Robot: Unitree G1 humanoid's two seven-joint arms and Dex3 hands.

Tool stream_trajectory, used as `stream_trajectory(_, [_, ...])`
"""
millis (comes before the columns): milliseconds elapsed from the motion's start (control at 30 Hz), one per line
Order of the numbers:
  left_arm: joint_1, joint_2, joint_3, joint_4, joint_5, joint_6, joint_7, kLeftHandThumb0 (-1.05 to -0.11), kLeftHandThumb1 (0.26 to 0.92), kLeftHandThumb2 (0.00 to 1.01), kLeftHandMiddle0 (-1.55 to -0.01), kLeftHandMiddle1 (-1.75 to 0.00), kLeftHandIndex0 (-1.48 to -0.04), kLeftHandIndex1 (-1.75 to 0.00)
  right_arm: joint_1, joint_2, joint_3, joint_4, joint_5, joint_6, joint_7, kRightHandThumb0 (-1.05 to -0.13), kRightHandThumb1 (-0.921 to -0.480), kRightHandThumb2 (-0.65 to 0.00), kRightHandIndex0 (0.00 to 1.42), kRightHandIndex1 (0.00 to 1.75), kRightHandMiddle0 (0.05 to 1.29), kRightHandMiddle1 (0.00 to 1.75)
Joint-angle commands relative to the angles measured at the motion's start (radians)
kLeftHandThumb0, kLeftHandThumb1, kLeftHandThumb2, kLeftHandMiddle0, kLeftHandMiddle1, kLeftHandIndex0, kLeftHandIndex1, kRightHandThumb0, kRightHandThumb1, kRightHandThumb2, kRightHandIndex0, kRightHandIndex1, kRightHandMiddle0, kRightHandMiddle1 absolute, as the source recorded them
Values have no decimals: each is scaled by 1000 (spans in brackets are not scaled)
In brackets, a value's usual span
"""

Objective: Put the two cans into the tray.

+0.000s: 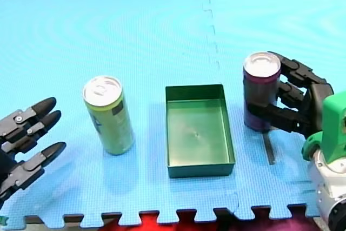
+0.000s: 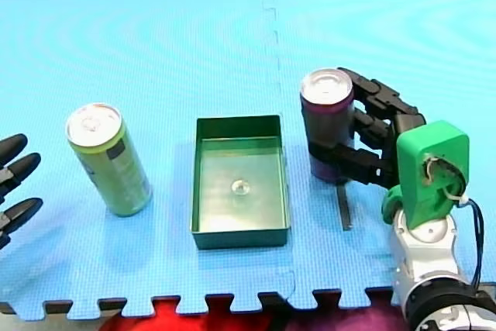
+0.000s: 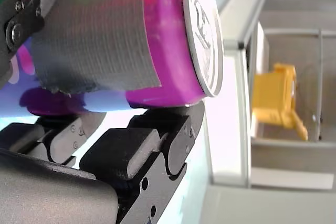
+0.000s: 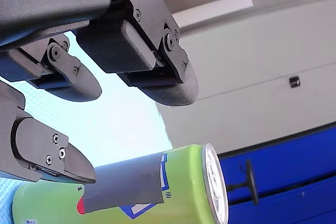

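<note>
right hand closed round purple can, upright just right of tray, well back from mat front edge | left hand empty at mat left edge; green can left of tray | risk: low lift clips tray wall, can tips

Green tray sits mid-way across the blue foam mat, and just right of it the purple can stands upright with the right hand wrapped round it. Black fingers reach across the far side up near the rim, and one presses low on the near side. That can is close beside the tray's right wall, not inside it. Left of the tray, a gap away, the green can stands alone, nothing touching it. Further left again is the left hand, well apart from that can. A small shiny spot marks the tray floor, dead centre. A short dark strip lies on the mat right of the tray.
</note>
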State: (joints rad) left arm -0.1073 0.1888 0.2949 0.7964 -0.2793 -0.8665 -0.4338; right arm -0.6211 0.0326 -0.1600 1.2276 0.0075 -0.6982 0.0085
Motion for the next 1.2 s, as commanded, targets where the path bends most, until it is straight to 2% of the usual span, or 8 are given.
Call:
stream_trajectory(0, [-5,5,2,1,-8,1,-7,-1048,814,0,-723,-2,-764,-3,1,3,-17,3,20,-28,4,-385,-708,-5,1233,54,1145,57])
stream_trajectory(100, [-5,5,3,0,-14,1,-17,-1048,813,0,-722,-1,-764,-2,5,4,-28,11,32,-44,15,-381,-715,-5,1253,43,1172,44])
stream_trajectory(367, [-2,4,6,-2,-16,-1,-21,-1048,811,0,-724,-2,-765,-2,6,3,-47,25,41,-65,31,-368,-728,-5,1272,24,1191,21])
stream_trajectory(767, [-2,8,8,-5,-15,3,-21,-1048,809,0,-728,-3,-768,-2,5,14,-72,29,67,-79,63,-360,-741,-3,1277,7,1205,8])
stream_trajectory(900, [-3,8,9,-3,-13,1,-19,-1048,809,0,-728,-3,-768,-2,2,21,-92,27,94,-66,87,-361,-743,-3,1280,6,1209,6])
stream_trajectory(1000, [-3,7,8,-3,-11,1,-15,-1048,809,0,-728,-3,-769,-3,-4,35,-125,18,146,-46,129,-366,-743,-1,1282,5,1206,3])
stream_trajectory(1067, [-3,8,8,-3,-9,0,-13,-1048,809,0,-729,-3,-770,-3,-7,39,-140,12,171,-34,146,-368,-742,-1,1284,5,1202,1])
stream_trajectory(1167, [-4,9,7,0,-5,0,-10,-1048,810,1,-730,-3,-770,-2,-13,38,-147,4,178,-22,141,-369,-740,0,1287,5,1199,0])
